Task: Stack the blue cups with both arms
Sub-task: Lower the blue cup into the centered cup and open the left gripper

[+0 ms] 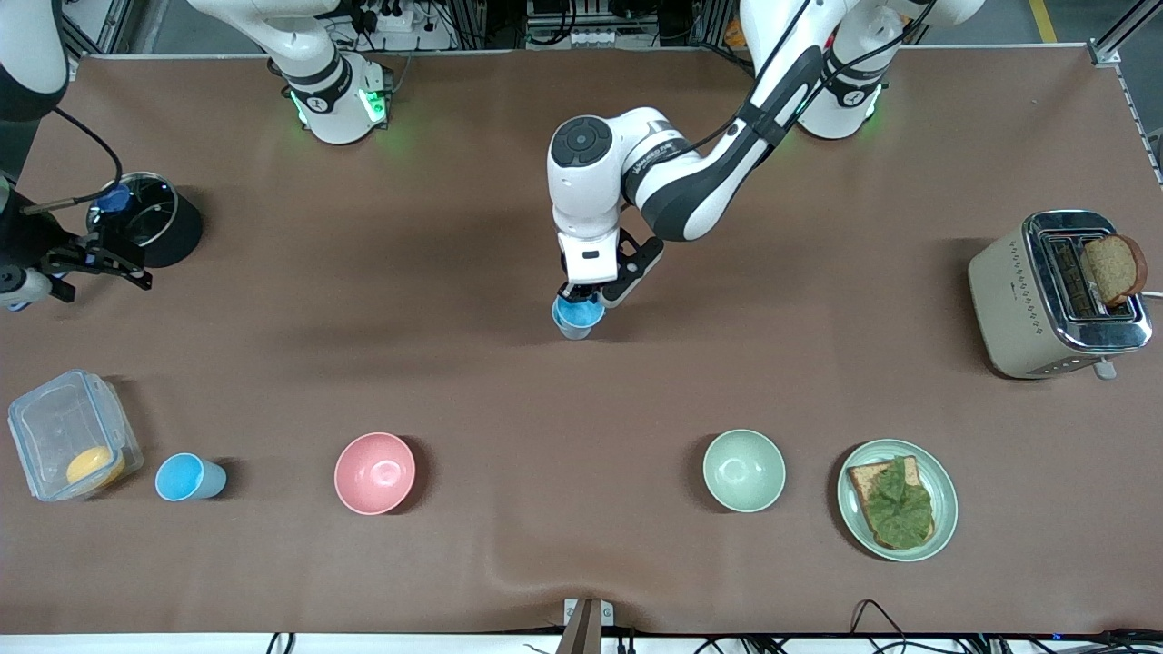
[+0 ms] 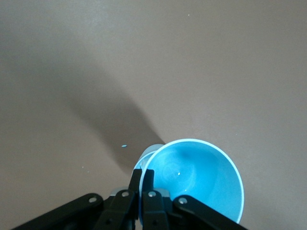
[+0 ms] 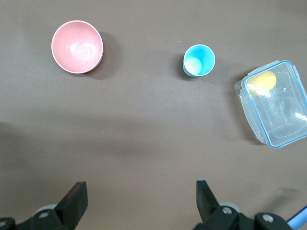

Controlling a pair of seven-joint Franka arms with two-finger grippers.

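My left gripper (image 1: 579, 298) is shut on the rim of a bright sky-blue cup (image 1: 577, 317) and holds it, tilted, low over the middle of the table. In the left wrist view the fingers (image 2: 135, 179) pinch the cup's (image 2: 201, 177) wall, one inside and one outside. A second blue cup (image 1: 187, 477) with a whitish inside stands upright between a clear container and a pink bowl. It also shows in the right wrist view (image 3: 198, 60). My right gripper (image 1: 100, 263) hangs open and empty (image 3: 139, 194) in the air at the right arm's end of the table.
A pink bowl (image 1: 374, 472), a pale green bowl (image 1: 743, 470) and a plate (image 1: 945, 522) with toast and lettuce lie nearest the front camera. A clear container (image 1: 68, 436) holds something yellow. A black pot (image 1: 150, 222) and a toaster (image 1: 1058, 295) with bread stand at the table's two ends.
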